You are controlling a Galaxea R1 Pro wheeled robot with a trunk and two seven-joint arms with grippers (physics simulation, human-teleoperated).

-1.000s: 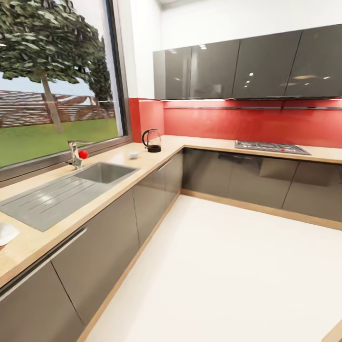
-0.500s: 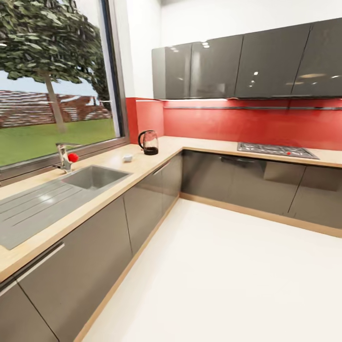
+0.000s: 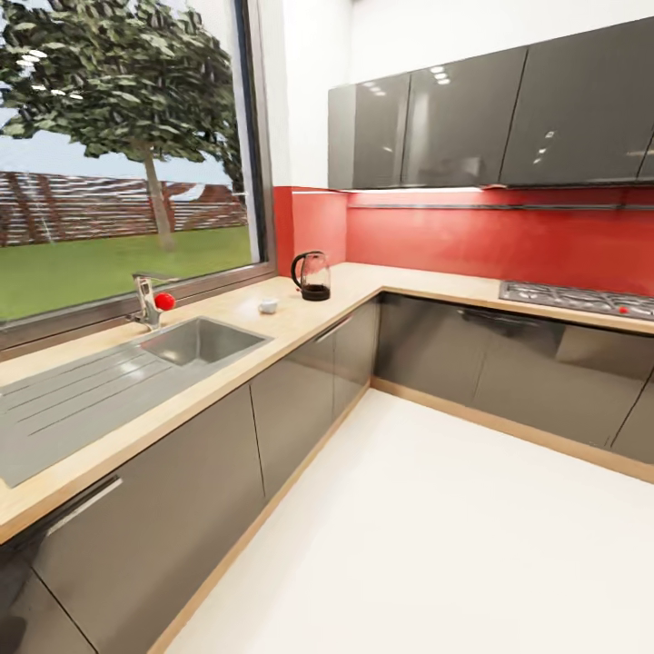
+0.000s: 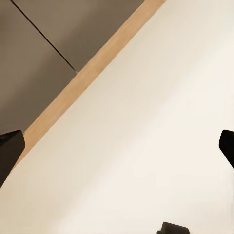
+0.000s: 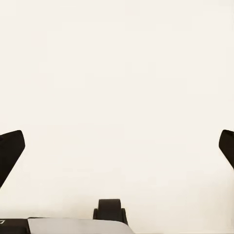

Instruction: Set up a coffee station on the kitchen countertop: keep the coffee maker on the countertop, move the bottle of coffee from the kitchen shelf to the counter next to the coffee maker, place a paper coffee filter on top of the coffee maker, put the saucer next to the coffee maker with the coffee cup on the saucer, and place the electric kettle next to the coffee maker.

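The electric kettle (image 3: 312, 275) stands in the corner of the tabletop (image 3: 300, 322), with the coffee cup (image 3: 268, 306) nearby, between it and the sink (image 3: 202, 341). Both the left gripper (image 4: 117, 146) and right gripper (image 5: 117, 146) hang over pale floor (image 3: 436, 545), fingers (image 4: 9, 148) spread wide apart, holding nothing.

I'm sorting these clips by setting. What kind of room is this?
A home kitchen, rendered in simulation: an L-shaped wooden countertop with an inset steel sink, a gas hob and an electric kettle.

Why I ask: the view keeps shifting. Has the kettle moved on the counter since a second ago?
No. The kettle sits in the same counter corner below the red wall, the cup between it and the sink; only the camera turned.
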